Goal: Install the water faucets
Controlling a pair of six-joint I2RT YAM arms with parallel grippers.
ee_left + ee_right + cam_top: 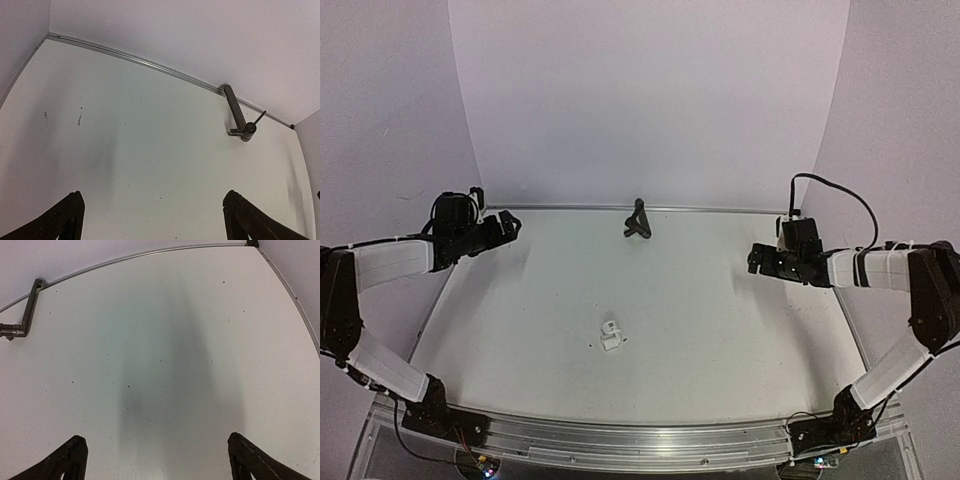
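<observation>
Near the far left corner of the worktop (720,330) the left claw (510,226) hangs spread wide, gripping nothing. The blocky white plastic fitting (611,336) lies on the matte, speckled surface toward the near edge, and the thin bent black metal spout (637,220) rests mid far edge beside the metal rail (720,209). At the right edge the right claw (757,258) is equally wide, touching nothing.

surface: white table (720,300) | far edge: black bent spout (637,221) | near middle: white fitting (611,336), well apart
</observation>
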